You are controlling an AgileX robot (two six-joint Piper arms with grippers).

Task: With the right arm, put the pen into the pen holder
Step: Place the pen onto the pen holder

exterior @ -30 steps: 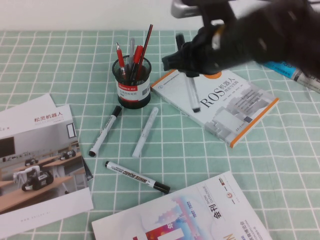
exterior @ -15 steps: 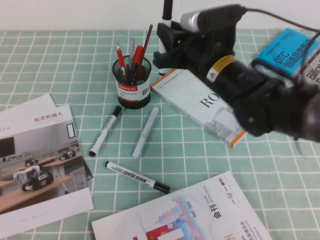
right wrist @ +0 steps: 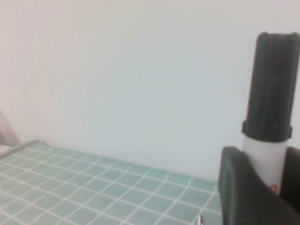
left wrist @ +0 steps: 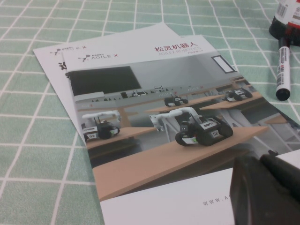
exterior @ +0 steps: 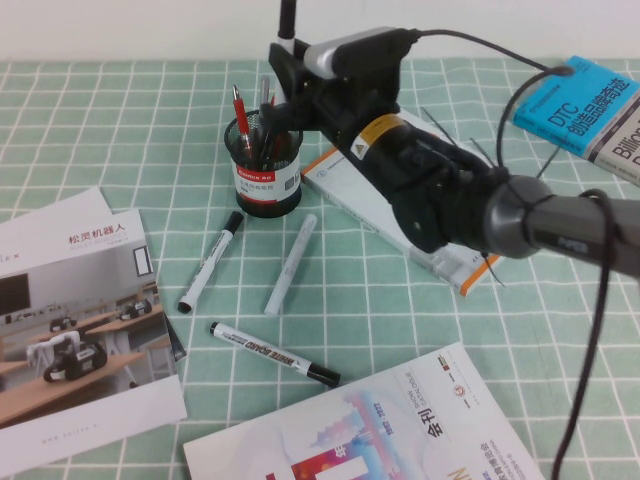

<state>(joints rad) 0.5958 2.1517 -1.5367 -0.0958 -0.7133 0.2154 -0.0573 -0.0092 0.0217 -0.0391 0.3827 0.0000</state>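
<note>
My right gripper [exterior: 284, 68] is shut on a white marker pen with a black cap [exterior: 287, 18] and holds it upright, cap up, just above and behind the black mesh pen holder [exterior: 264, 165]. The holder has several red and grey pens in it. In the right wrist view the pen [right wrist: 273, 98] stands between the dark fingers [right wrist: 243, 187] against the white wall. My left gripper [left wrist: 265, 190] does not show in the high view; in its wrist view it is shut and empty, low over a brochure [left wrist: 140, 117].
Three loose markers lie in front of the holder: a black-capped one [exterior: 210, 262], a white one [exterior: 291, 264] and a whiteboard marker [exterior: 273, 353]. A ROS book [exterior: 345, 175] lies under my right arm. A brochure [exterior: 70, 310], a magazine [exterior: 370, 430] and blue books [exterior: 580, 100] lie around.
My right arm has swung left from over the ROS book with the pen, turned it upright, and now holds it over the pen holder. The left arm has not moved.
</note>
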